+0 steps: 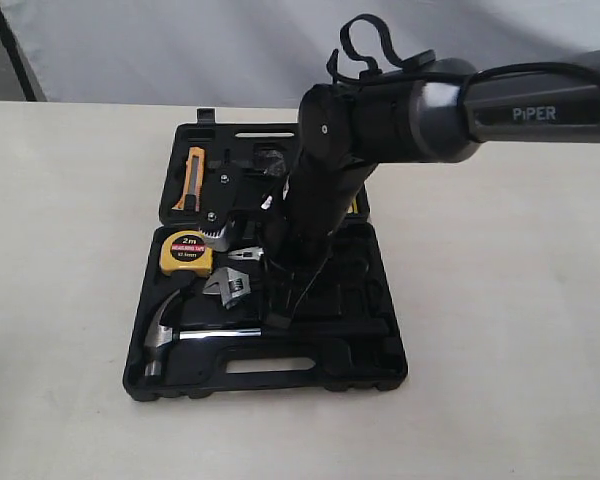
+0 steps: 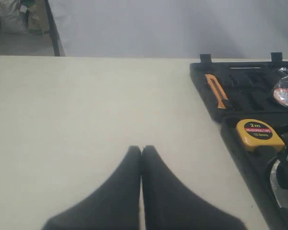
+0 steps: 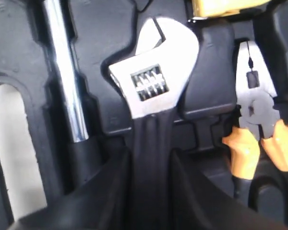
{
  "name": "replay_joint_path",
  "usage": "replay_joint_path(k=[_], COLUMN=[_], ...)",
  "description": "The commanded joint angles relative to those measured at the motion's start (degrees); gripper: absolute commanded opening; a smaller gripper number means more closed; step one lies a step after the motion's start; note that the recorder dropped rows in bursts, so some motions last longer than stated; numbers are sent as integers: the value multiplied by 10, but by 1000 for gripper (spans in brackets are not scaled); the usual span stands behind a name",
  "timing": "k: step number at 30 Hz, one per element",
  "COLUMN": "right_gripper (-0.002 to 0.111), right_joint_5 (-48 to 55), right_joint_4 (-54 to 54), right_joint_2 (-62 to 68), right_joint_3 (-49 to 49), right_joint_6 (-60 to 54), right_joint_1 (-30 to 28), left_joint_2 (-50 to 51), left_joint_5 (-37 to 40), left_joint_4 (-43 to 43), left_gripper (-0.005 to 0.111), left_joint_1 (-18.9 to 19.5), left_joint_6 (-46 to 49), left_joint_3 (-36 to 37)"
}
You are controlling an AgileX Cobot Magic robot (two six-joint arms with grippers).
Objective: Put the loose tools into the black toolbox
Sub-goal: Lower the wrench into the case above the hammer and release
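The black toolbox (image 1: 380,375) lies open on the table. My right gripper (image 3: 151,155) reaches down into its near half (image 1: 280,318), shut on the black handle of the silver adjustable wrench (image 3: 153,81), whose head (image 1: 228,288) lies over a recess. The claw hammer (image 1: 162,330) rests in the front recess, its chrome shaft (image 3: 65,72) beside the wrench. The wrapped tape roll (image 2: 284,91) sits in the far half. My left gripper (image 2: 142,149) is shut on nothing, over bare table left of the case. It does not show in the exterior view.
A yellow tape measure (image 1: 186,254) and orange-handled pliers (image 3: 259,139) sit in the case beside the wrench. An orange knife (image 1: 193,170) lies in the far half. The right arm (image 1: 380,110) hides the middle of the case. Bare table (image 1: 70,300) surrounds it.
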Motion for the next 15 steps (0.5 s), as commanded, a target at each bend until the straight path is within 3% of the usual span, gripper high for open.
replay_joint_path(k=[1,4,9,15], right_gripper=[0,4,41,43], right_joint_5=[-28,-25,-25,-23], right_joint_4=[-1,-10,-20,-20], right_joint_2=[11,21,25,-11], right_joint_3=[0,0,0,-41], right_joint_6=[-4,-4,-1,48], right_joint_1=[-4,-4,-4,-4], left_joint_2=[-5,-5,-5,-5], left_joint_5=[-10,-10,-10,-10], left_joint_4=[-8,-8,-8,-8], left_gripper=[1,1,1,1], left_joint_1=[2,2,2,2], left_joint_6=[-6,-6,-6,-6], left_joint_3=[5,5,5,5])
